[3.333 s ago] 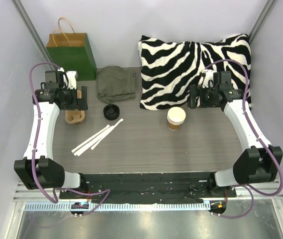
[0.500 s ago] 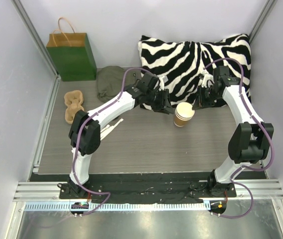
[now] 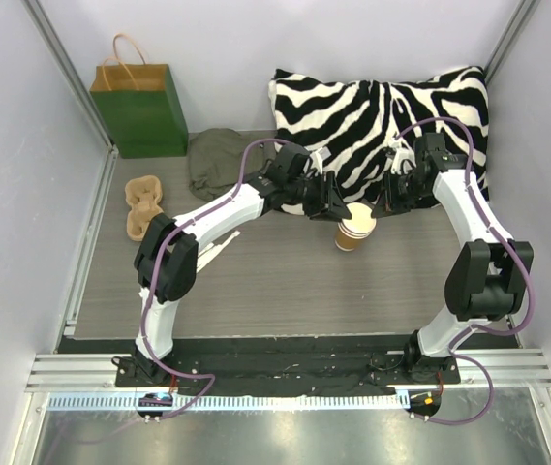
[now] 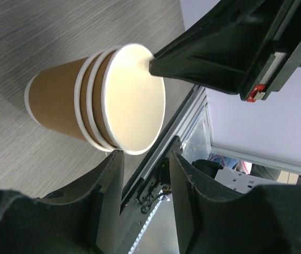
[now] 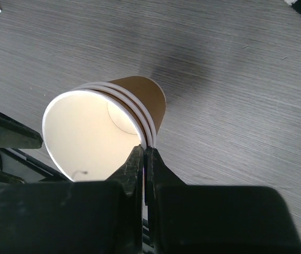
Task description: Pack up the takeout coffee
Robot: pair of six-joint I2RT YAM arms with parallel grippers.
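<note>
R gripper [image 5: 144, 151] clamped on near rim of tan cup stack [image 5: 105, 127]; rim pinched between closed fingers. L gripper [image 4: 145, 159] partly open, tips just beside opposite rim; I cannot confirm contact. Stack location: centre-right of top view, on grey table [image 3: 256, 281], at lower edge of zebra pillow [image 3: 382, 107].

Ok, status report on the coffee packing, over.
Right gripper shut on rim of tilted, lidless cup stack. Left gripper open, just off its rim. No lidded coffee in view. Green bag back left, apart.
</note>
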